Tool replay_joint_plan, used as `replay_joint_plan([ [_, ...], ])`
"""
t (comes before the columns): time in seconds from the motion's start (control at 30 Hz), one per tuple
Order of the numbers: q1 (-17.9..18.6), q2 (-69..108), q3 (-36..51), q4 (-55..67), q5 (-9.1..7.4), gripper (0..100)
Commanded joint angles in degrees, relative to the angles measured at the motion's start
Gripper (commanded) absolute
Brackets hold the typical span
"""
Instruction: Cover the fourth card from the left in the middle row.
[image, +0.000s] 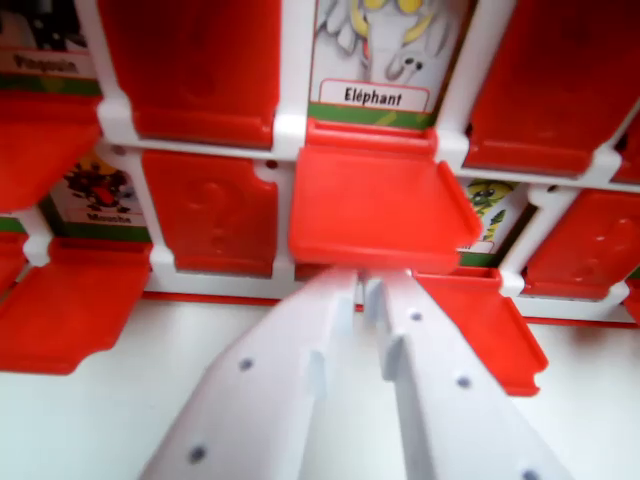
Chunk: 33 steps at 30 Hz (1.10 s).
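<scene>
"Eléphant" stands on a white label under the elephant card (385, 50) at twelve o'clock. The card (40, 45) at ten o'clock and the card (95, 190) at nine o'clock bear small but readable words.

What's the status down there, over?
End effector nearly shut, holding nothing, tips at the front edge of a half-raised red flap. Elephant card above it uncovered. Nothing in the way.
</scene>
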Motion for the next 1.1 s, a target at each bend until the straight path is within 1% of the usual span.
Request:
replay_joint_plan([
  [0.0,0.1,0.0,-8.5,-1.7,-0.44,0],
  [0.07,0.2,-1.1,-10.8,-1.7,-0.53,0],
  [0.27,-0.1,-3.7,-18.7,0.3,0.09,0],
  [0.47,-0.5,-3.0,-20.8,1.8,-0.18,0],
  [0.6,-0.7,0.5,-17.4,2.2,-0.97,0],
  [0.77,-0.5,7.6,-11.8,4.6,-0.79,0],
  [0.93,0.4,21.1,0.3,5.5,-1.32,0],
  [1.07,1.1,32.3,7.7,9.0,-1.23,0],
])
